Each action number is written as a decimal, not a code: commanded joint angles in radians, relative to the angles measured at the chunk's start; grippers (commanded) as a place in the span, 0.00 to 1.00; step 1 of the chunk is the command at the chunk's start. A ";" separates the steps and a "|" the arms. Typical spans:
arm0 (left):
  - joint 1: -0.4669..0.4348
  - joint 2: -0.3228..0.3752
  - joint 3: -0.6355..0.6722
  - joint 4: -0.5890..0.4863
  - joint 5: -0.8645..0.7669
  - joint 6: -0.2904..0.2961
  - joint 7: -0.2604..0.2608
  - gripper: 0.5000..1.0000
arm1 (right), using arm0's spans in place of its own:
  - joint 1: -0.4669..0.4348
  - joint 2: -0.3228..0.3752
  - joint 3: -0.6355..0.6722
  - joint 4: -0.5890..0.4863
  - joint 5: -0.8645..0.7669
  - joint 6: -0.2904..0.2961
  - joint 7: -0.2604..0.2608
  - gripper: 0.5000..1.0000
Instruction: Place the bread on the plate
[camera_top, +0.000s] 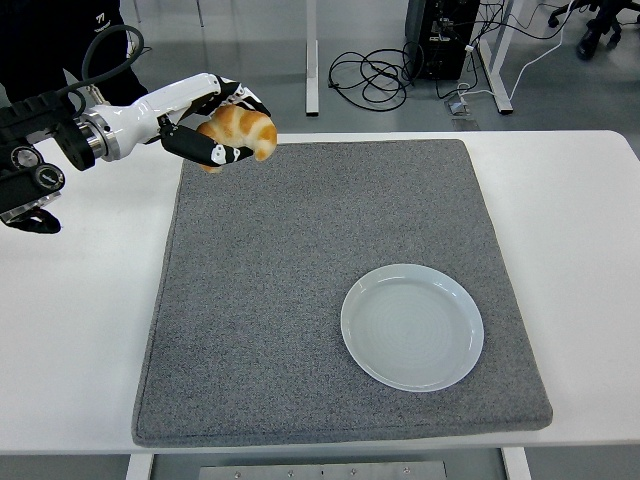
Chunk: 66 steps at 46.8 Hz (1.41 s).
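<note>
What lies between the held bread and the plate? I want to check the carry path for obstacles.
Nothing but bare grey mat: the head view shows no object between the bread in the left hand and the empty plate.

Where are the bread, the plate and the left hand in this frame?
bread (245, 130), head view, on its golden crust showing between the fingers.
plate (360, 300), head view, on its bare left rim.
left hand (215, 125), head view, on the middle of the hand, curled around the bread.
</note>
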<state>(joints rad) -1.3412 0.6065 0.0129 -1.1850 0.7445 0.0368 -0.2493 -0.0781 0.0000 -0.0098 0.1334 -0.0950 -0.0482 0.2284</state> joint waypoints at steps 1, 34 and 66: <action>-0.018 -0.036 0.001 -0.001 0.007 0.000 0.022 0.00 | -0.002 0.000 -0.001 0.000 0.000 0.001 0.000 1.00; -0.047 -0.367 0.006 0.004 0.193 0.012 0.100 0.00 | -0.002 0.000 0.002 -0.001 0.000 0.001 0.000 1.00; 0.008 -0.565 0.091 0.071 0.283 0.075 0.097 0.00 | -0.003 0.000 0.002 -0.003 0.000 -0.001 0.000 1.00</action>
<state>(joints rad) -1.3461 0.0474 0.1045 -1.1195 1.0191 0.1081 -0.1499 -0.0811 0.0000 -0.0076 0.1306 -0.0951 -0.0492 0.2285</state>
